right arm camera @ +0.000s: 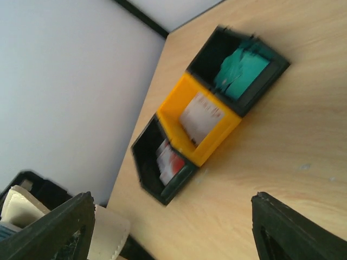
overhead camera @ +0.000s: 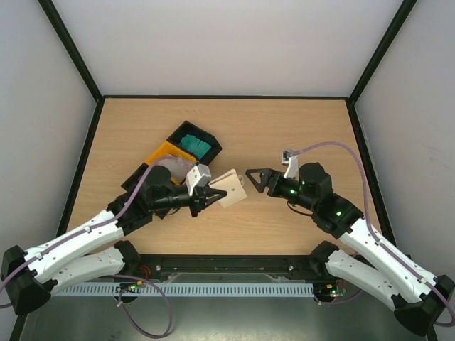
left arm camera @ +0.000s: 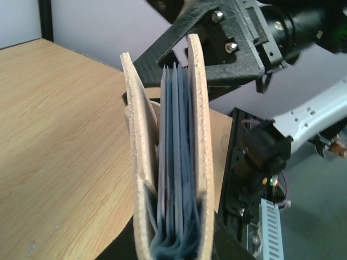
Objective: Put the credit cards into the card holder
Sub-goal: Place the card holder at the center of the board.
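Pale wooden desk (overhead camera: 298,135) spans mid-frame. At centre, the left pincer (overhead camera: 212,197) pinches the flat beige squarish card holder (overhead camera: 232,187). Hold its mouth steady toward the spread, empty right pincer (overhead camera: 254,177). Insert thin teal plastic credit cards (overhead camera: 193,145), binned upper left, singly and edge-first.

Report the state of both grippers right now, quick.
Left gripper: shut on the card holder.
Right gripper: open, fingers wide apart, holding nothing.

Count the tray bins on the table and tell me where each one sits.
3, in a row: a black bin holding teal cards farthest back, a yellow bin in the middle, a second black bin at the near end.
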Robot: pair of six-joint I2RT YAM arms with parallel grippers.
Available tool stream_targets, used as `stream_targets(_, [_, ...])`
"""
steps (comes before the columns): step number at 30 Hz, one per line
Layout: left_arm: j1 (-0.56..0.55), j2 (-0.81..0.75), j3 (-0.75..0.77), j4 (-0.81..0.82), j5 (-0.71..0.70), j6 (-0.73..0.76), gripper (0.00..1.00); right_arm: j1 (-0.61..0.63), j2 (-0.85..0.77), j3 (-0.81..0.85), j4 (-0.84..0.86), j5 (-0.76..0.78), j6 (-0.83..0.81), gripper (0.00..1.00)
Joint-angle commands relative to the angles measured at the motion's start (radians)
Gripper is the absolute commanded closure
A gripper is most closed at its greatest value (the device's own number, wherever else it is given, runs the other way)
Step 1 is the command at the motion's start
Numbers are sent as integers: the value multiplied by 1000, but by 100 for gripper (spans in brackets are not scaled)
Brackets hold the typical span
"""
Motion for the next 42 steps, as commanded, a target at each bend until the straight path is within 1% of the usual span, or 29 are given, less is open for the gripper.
stream_targets(1, [-10,-32,43,-81,14,219,97,0,5,5,33,-226,-53,22])
stream_targets(4, [-10,-35,67,-140,-11,274,97,1,-1,-30,133,-303,-18,22])
stream_targets(7, [-10,-33,84,-163,-44,298,97,1,5,-41,173,-346,0,23])
stream_targets(10, [-9,-22,93,-156,-26,303,97,1,27,-43,134,-339,-21,24])
stream_targets(12, [-10,-17,92,-144,-2,300,97,1,59,-46,91,-316,-31,27])
stream_targets(15, [-9,-15,87,-136,38,302,97,0,108,-46,32,-248,-22,34])
stream_targets(17, [-11,-22,85,-139,51,309,97,0,130,-35,-9,-166,-11,37])
stream_targets(24, [-10,-73,56,-115,61,290,97,1,152,9,-225,171,-35,44])
stream_targets(25, [-10,-77,50,-109,65,282,97,0,153,11,-239,186,-40,44])
stream_targets(29, [-10,-52,37,-121,30,196,97,1,101,-3,-204,180,-45,43])
stream_targets(33, [-10,34,17,-120,6,29,97,0,36,-21,-200,220,-31,43])
stream_targets(35, [-10,100,2,-98,11,-68,97,1,17,-35,-216,258,-19,43])
stream_targets(37, [-11,187,-5,-73,50,-142,94,1,13,-50,-238,293,3,43])
stream_targets(39, [-10,275,-2,-36,106,-202,92,1,24,-67,-258,321,29,43])
stream_targets(42, [-3,414,14,11,145,-266,91,1,51,-103,-270,337,54,43])
